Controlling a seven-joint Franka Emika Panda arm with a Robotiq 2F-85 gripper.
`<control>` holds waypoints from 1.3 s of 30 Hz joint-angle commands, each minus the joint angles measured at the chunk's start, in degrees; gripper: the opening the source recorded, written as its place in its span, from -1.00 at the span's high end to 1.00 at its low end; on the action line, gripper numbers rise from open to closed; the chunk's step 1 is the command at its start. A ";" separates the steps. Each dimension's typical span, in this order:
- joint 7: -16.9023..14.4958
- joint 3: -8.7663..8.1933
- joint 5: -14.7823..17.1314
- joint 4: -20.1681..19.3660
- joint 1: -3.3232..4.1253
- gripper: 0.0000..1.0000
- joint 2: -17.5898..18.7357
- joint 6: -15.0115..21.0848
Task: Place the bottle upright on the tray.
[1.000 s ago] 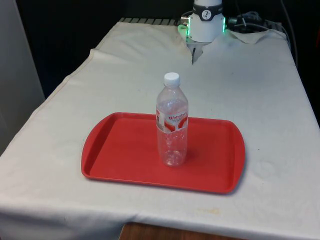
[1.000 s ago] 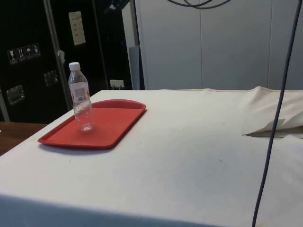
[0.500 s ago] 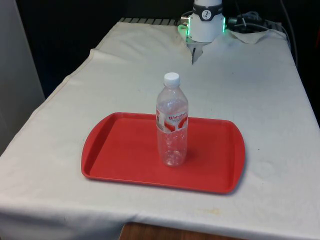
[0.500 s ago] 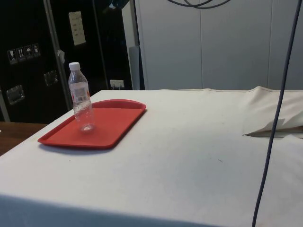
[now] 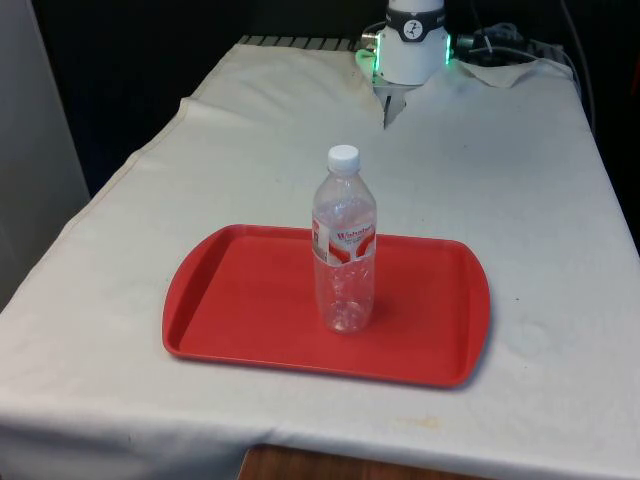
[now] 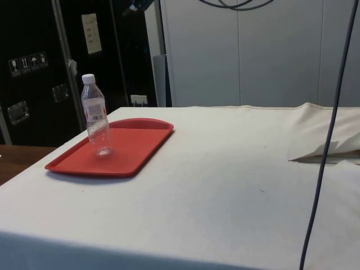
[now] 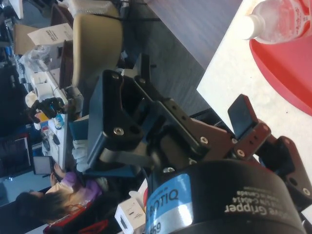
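A clear, glossy plastic bottle [image 5: 345, 250] with a smooth white plastic cap [image 5: 343, 156] and a printed label [image 5: 344, 243] is seen on a smooth, slightly shiny red plastic tray [image 5: 240, 300]. The table [image 5: 500, 180] is covered by a matt white cloth, creased and faintly stained; at six o'clock, bare wood [image 5: 330, 466] is shown

white cloth [image 5: 520, 180] covers table, wrinkled, folded up near far end. bare wooden table edge [image 5: 300, 465] shows below cloth at near side. dark cabinets [image 6: 34, 67] behind table in side view, pale paper label [image 6: 90, 34] on one door, small stickers [image 6: 25, 62] beside. white wall panels [image 6: 253, 50] further along. dark cable [image 6: 329, 129] hangs down across side view. wrist view: beige chair [image 7: 95, 44], cluttered desks [image 7: 39, 97], person in purple top [image 7: 58, 195] seated.
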 commanded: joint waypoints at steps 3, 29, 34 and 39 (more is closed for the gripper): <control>0.17 0.11 -0.34 0.06 0.00 -1.00 0.00 0.46; 0.17 0.00 -0.80 0.86 -0.06 -1.00 -0.06 0.40; 0.74 0.06 -2.35 0.63 -0.17 -1.00 0.00 0.52; 0.86 0.06 -3.55 0.69 -0.23 -1.00 -0.69 0.57</control>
